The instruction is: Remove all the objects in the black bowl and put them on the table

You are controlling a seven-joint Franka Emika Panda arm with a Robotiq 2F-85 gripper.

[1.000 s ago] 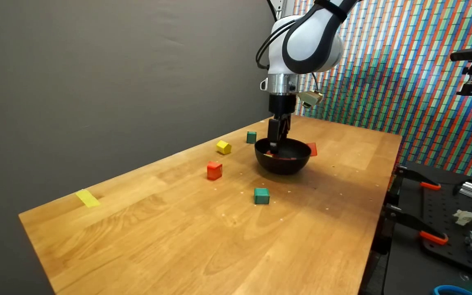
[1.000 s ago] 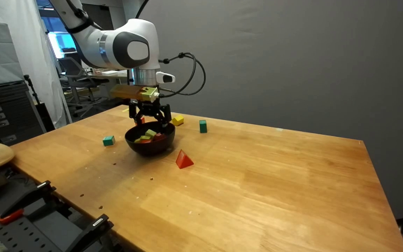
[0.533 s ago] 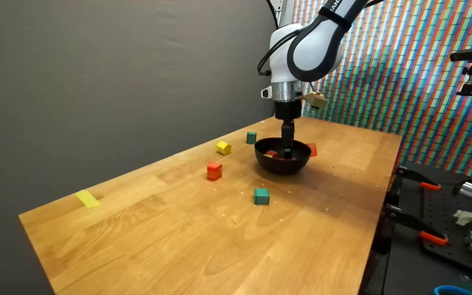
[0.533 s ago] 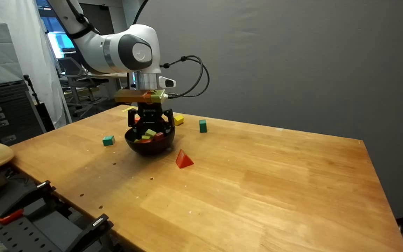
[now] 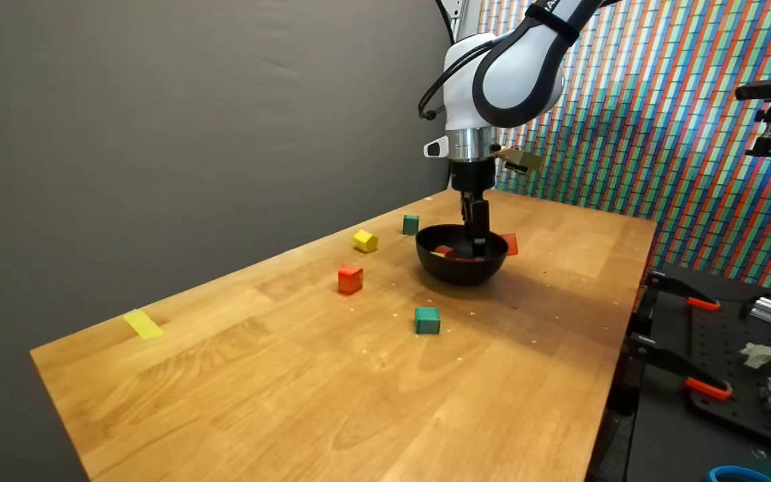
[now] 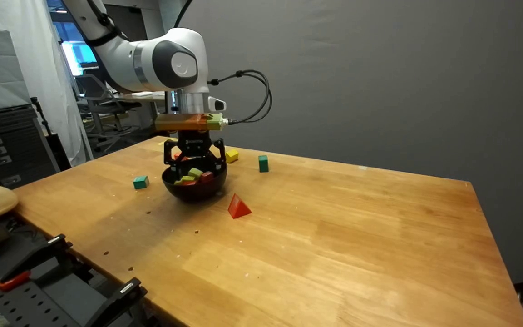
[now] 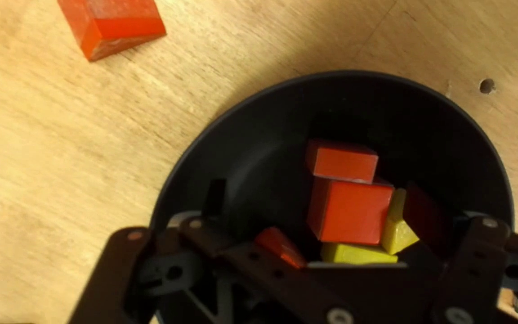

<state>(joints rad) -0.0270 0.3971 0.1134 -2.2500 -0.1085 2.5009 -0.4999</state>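
Tool (image 6: pixel 197 172) has come down slightly, jaws spread inside the black bowl (image 6: pixel 193 194)

Wrist view: gripper (image 7: pixel 328 216) blurry, cut at btm edge, hides lower side of black bowl (image 7: pixel 250 135) + part of yellow blk (image 7: pixel 360 253); red blk (image 7: pixel 124 27) cut at top.

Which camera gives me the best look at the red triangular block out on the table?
An exterior view, with the red triangular block in front of the black bowl: it shows whole, uncovered. Where an exterior view has it behind the bowl, part is hidden. The wrist view cuts it off at the picture's top edge.
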